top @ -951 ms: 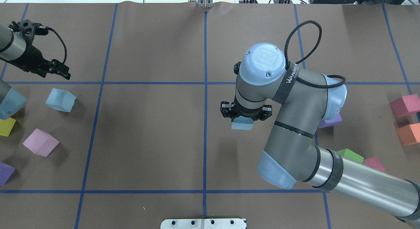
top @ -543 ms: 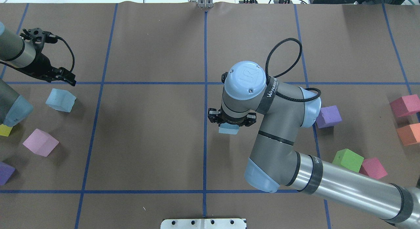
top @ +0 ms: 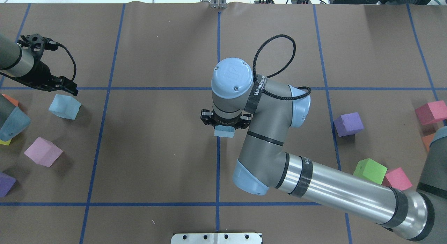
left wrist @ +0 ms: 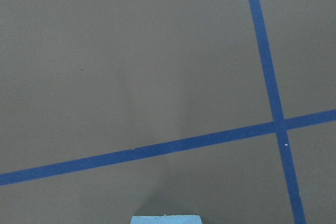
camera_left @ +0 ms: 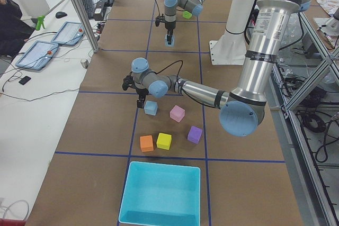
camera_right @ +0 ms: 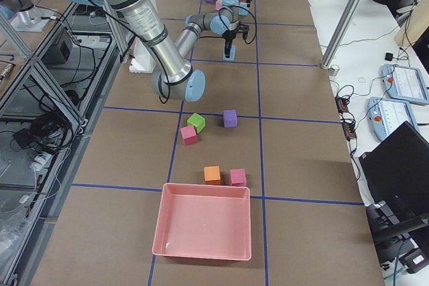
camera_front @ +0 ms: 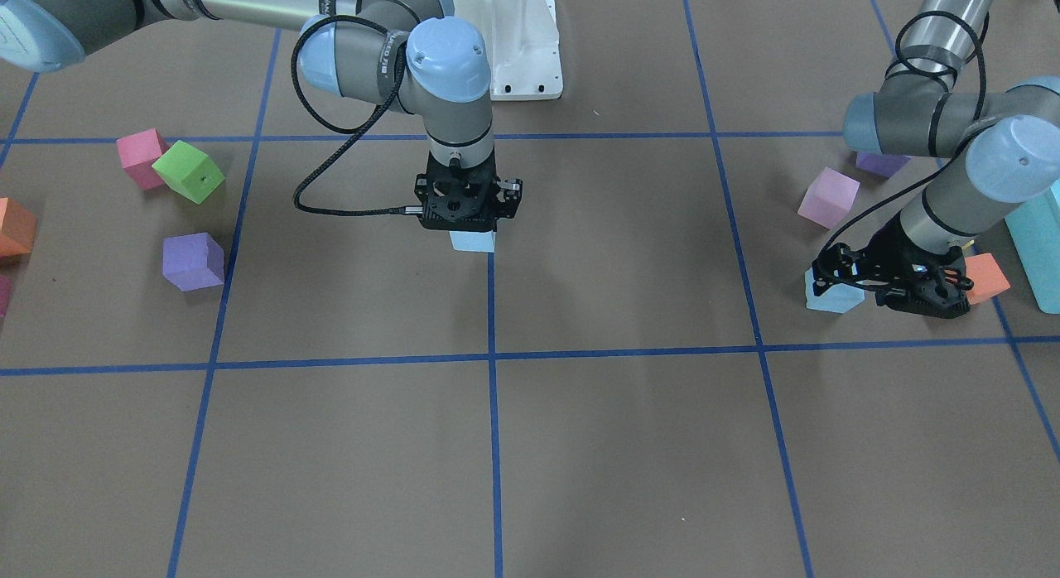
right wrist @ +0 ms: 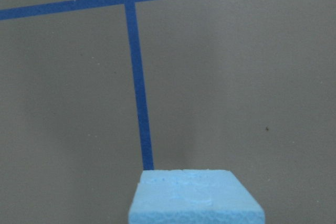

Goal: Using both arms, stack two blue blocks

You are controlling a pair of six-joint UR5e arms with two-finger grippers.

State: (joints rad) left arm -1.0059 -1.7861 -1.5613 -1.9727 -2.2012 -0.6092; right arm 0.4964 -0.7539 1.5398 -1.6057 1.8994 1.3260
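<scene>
My right gripper (top: pixel 225 122) is shut on one pale blue block (top: pixel 224 131) and holds it low over the table's centre tape line. It also shows in the front view (camera_front: pixel 473 241) and fills the bottom of the right wrist view (right wrist: pixel 195 198). The second blue block (top: pixel 64 106) lies on the table at the far left. My left gripper (top: pixel 68 88) is open just beyond it and slightly above, not holding it. The block's top edge shows at the bottom of the left wrist view (left wrist: pixel 165 220).
A pink cube (top: pixel 43 151), a purple one (top: pixel 6 184) and an orange cube (camera_front: pixel 985 277) lie near the left block. A purple cube (top: pixel 348 124), a green one (top: pixel 371 170) and a pink one (top: pixel 396 178) lie at the right. A turquoise box (camera_left: pixel 161 194) and a pink tray (camera_right: pixel 204 229) stand at the table's ends.
My right arm has carried its blue block leftward to the centre tape line. My left gripper has moved slightly nearer the other blue block.
</scene>
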